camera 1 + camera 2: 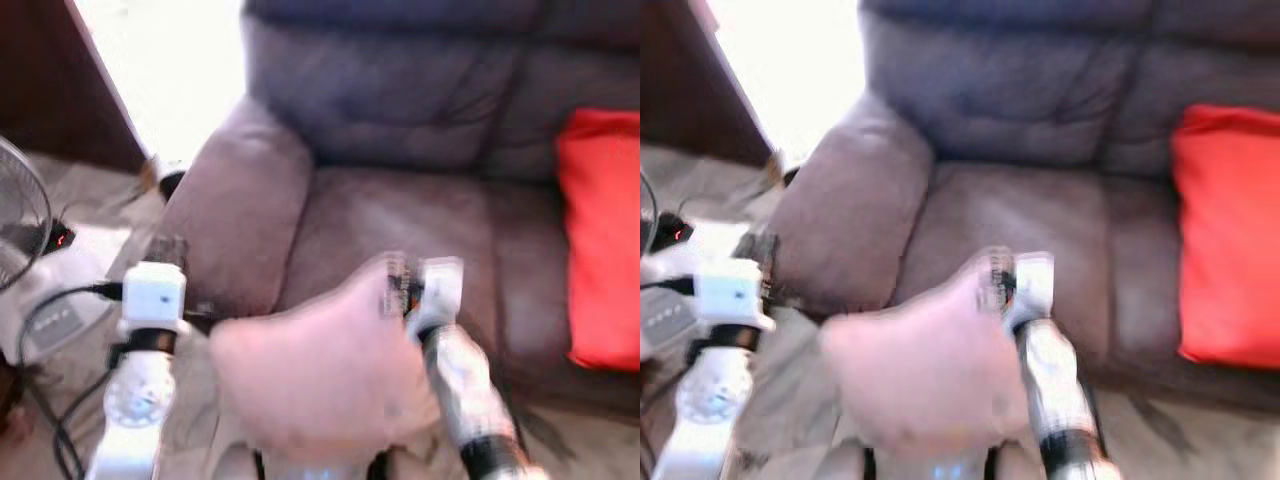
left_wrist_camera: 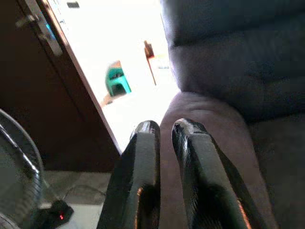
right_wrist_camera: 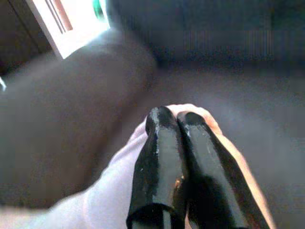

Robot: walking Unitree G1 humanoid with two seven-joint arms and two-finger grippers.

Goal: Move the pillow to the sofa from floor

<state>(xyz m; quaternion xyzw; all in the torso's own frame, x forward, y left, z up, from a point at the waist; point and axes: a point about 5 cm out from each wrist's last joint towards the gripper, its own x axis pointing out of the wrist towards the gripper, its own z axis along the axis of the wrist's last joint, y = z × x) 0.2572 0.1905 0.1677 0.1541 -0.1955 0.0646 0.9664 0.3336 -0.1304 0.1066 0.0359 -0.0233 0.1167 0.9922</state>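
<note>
Before a grey sofa point(image 1: 400, 200), beside a red cushion point(image 1: 605, 240): right gripper point(image 3: 174, 121) pinching the pink pillow point(image 1: 320, 370) above the seat's front edge; left gripper point(image 2: 167, 136) nearly closed, holding nothing.

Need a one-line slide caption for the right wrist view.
Right gripper shut on pink pillow, held just in front of the sofa seat.

Head cameras look forward and down at the sofa point(image 1: 400, 200), blurred, armrest point(image 1: 235, 210) left of centre, red cushion point(image 1: 1225, 235) at the right edge. Both wrist views sit close behind their black fingers, sharing that same armrest and seat.
</note>
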